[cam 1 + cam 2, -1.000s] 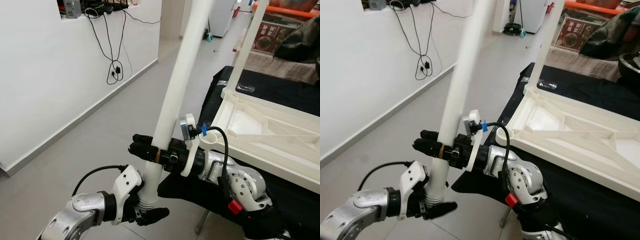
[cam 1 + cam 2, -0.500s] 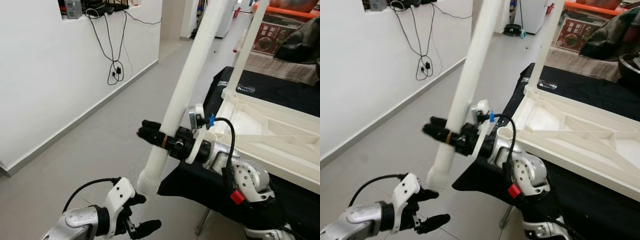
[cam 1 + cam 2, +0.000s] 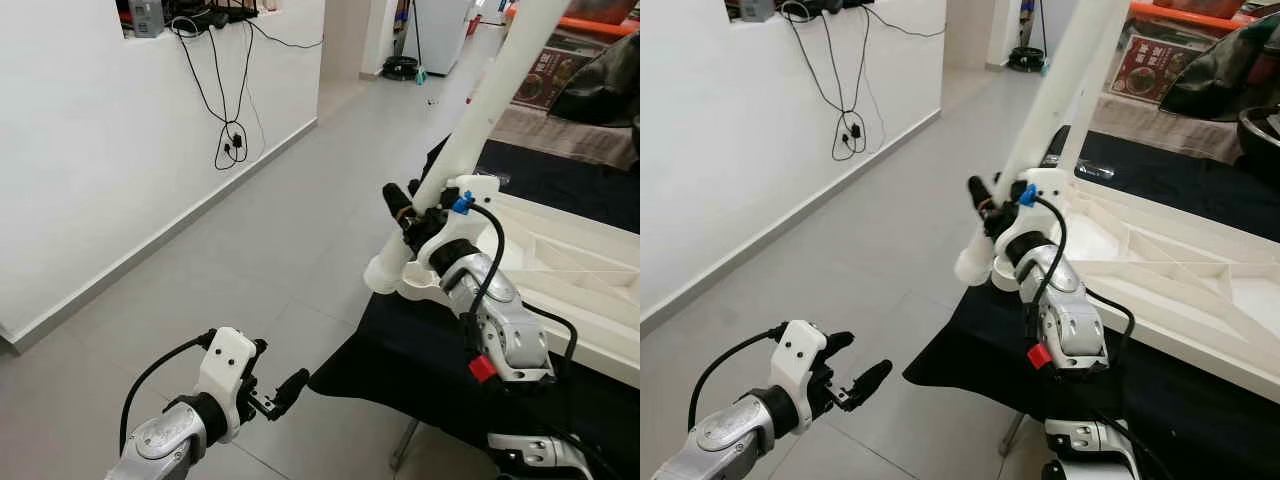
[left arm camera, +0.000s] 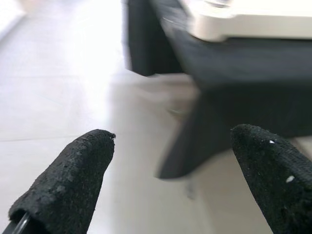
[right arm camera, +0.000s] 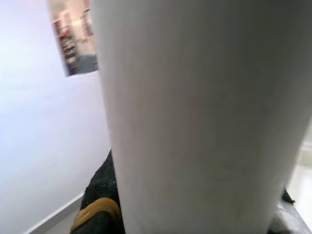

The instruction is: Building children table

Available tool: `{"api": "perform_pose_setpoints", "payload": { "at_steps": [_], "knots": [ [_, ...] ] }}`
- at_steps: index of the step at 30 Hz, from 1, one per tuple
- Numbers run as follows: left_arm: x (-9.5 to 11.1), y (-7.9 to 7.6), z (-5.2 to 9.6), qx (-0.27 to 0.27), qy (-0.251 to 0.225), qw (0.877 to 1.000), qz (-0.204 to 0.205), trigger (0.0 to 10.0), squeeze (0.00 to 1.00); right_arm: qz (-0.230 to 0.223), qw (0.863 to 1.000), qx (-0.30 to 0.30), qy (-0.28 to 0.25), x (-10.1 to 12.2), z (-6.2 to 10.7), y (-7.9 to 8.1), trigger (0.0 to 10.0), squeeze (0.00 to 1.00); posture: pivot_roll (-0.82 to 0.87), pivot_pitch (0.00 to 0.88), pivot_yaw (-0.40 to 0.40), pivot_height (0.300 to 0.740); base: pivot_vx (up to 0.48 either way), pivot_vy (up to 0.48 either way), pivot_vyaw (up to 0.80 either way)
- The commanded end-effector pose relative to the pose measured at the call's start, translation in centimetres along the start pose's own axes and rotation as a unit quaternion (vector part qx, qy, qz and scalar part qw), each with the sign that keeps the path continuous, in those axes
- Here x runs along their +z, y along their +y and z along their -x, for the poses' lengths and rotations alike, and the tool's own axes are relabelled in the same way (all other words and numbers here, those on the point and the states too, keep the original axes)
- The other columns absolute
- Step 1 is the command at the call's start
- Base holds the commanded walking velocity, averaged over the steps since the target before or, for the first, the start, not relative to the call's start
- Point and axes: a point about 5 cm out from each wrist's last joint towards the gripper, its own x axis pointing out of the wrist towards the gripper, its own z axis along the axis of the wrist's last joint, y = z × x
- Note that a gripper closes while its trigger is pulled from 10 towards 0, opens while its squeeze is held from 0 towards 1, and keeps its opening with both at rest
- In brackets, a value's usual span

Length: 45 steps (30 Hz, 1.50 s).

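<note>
My right fingers (image 3: 405, 212) are pinched around the white table leg (image 3: 470, 120), near its lower end, centre right of the frame; the leg slants up to the top right. My left fingers (image 3: 283, 391) are spread apart, holding nothing, low in the frame over the grey floor (image 3: 260, 230). The upturned white tabletop (image 3: 560, 270) lies at right on the black-draped worktop (image 3: 420, 350).

Black cables (image 3: 228, 110) hanging on white wall (image 3: 90, 170), well left of tool. Grey tiled floor (image 3: 270, 250) below. Black cloth (image 3: 420, 360) under it. Fridge (image 3: 440, 25) far behind.
</note>
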Motion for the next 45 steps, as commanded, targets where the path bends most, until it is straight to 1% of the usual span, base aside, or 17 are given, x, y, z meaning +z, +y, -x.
{"api": "perform_pose_setpoints", "payload": {
  "at_steps": [1, 3, 5, 10, 12, 13, 15, 18, 21, 22, 25, 26, 29, 34, 39, 44, 45],
  "knots": [
    [0.3, 0.3, 0.1, 0.041, -0.003, 0.999, -0.017, 10.0, 0.0, 0.008, 1.0, -0.007, -0.014, 0.1, 0.5, 0.4, 10.0, 0.0, 0.11, 0.0, -0.067, 0.74, 0.0, 0.0, 0.0],
    [-0.1, 0.3, 0.6, 0.065, 0.003, 0.998, -0.012, 10.0, 0.0, 0.004, 1.0, -0.009, -0.007, -0.5, 1.0, 0.9, 10.0, 0.0, 0.11, 0.0, -0.063, 0.74, 0.0, 0.0, -0.44],
    [-0.4, 0.0, 1.0, 0.079, 0.006, 0.997, -0.007, 10.0, 0.0, 0.01, 1.0, -0.009, -0.005, -0.9, 1.3, 1.3, 10.0, 0.0, 0.11, 0.0, -0.065, 0.74, 0.0, 0.0, -0.8],
    [-0.2, -0.5, 0.9, 0.083, -0.001, 0.997, -0.002, 10.0, 0.0, 0.015, 1.0, -0.01, -0.012, -0.9, 1.1, 1.7, 10.0, 0.0, 0.11, 0.009, -0.066, 0.74, 0.0, 0.0, -0.8],
    [0.5, -0.4, 0.3, 0.099, -0.013, 0.995, -0.014, 10.0, 0.0, 0.024, 0.999, -0.012, -0.027, -0.4, 0.7, 2.2, 10.0, 0.0, 0.1, 0.012, -0.069, 0.74, 0.0, 0.0, -0.8],
    [0.5, -0.4, 0.3, 0.099, -0.013, 0.995, -0.014, 10.0, 0.0, 0.024, 0.999, -0.012, -0.027, -0.4, 0.7, 2.2, 10.0, 0.0, 0.1, 0.012, -0.069, 0.74, 0.0, 0.0, -0.8],
    [2.0, -0.1, -0.1, 0.12, -0.042, 0.992, -0.022, 10.0, 0.0, 0.028, 0.998, -0.021, -0.048, 0.4, 0.2, 2.5, 10.0, 0.0, 0.1, 0.011, -0.075, 0.74, 0.0, 0.0, 0.0],
    [2.4, 0.0, -0.2, 0.128, -0.05, 0.99, -0.023, 10.0, 0.0, 0.028, 0.998, -0.025, -0.054, 0.7, 0.1, 2.6, 10.0, 0.0, 0.1, 0.011, -0.075, 0.74, 0.0, 0.0, 0.0],
    [4.6, 0.9, -0.5, 0.155, -0.09, 0.982, -0.067, 10.0, 0.0, 0.027, 0.997, -0.027, -0.066, 1.5, -0.4, 2.6, 10.0, 0.0, 0.11, 0.013, -0.083, 0.74, 0.127, 0.0, 0.0],
    [5.1, 1.3, -0.5, 0.16, -0.1, 0.979, -0.072, 10.0, 0.0, 0.029, 0.997, -0.028, -0.07, 1.7, -0.5, 2.5, 10.0, 0.0, 0.11, 0.02, -0.082, 0.74, 0.401, 0.0, 0.0],
    [5.3, 1.4, -0.5, 0.163, -0.104, 0.978, -0.072, 10.0, 0.0, 0.028, 0.996, -0.029, -0.073, 1.8, -0.6, 2.5, 10.0, 0.0, 0.11, 0.021, -0.084, 0.74, 0.406, 0.0, 0.0],
    [5.5, 1.7, -0.4, 0.169, -0.106, 0.978, -0.06, 10.0, 0.0, 0.028, 0.996, -0.029, -0.076, 1.9, -0.6, 2.5, 10.0, 0.0, 0.11, 0.02, -0.084, 0.74, 0.349, 0.0, 0.0],
    [5.6, 1.9, -0.4, 0.175, -0.106, 0.977, -0.059, 10.0, 0.0, 0.017, 0.997, -0.028, -0.072, 1.8, -0.7, 2.5, 10.0, 0.0, 0.11, 0.023, -0.088, 0.74, 0.0, 0.0, 0.0],
    [5.6, 2.0, -0.3, 0.189, -0.11, 0.974, -0.061, 10.0, 0.0, 0.026, 0.997, -0.019, -0.075, 1.9, -1.2, 2.8, 10.0, 0.0, 0.11, 0.029, -0.09, 0.74, 0.0, 0.0, 0.0],
    [5.2, 2.1, -0.3, 0.193, -0.103, 0.975, -0.042, 10.0, 0.0, 0.03, 0.996, -0.015, -0.077, 2.2, -1.7, 2.6, 10.0, 0.0, 0.1, 0.035, -0.094, 0.74, 0.0, 0.0, 0.0],
    [5.1, 2.0, -0.2, 0.19, -0.101, 0.976, -0.047, 10.0, 0.0, 0.031, 0.996, -0.016, -0.08, 2.5, -1.9, 2.3, 10.0, 0.0, 0.1, 0.037, -0.095, 0.74, 0.0, 0.0, 0.0],
    [5.9, 2.2, -0.3, 0.198, -0.113, 0.972, -0.055, 10.0, 0.0, 0.031, 0.996, -0.015, -0.08, 2.6, -2.1, 2.3, 10.0, 0.0, 0.1, 0.046, -0.098, 0.74, 0.0, 0.0, 0.0]
  ]
}}
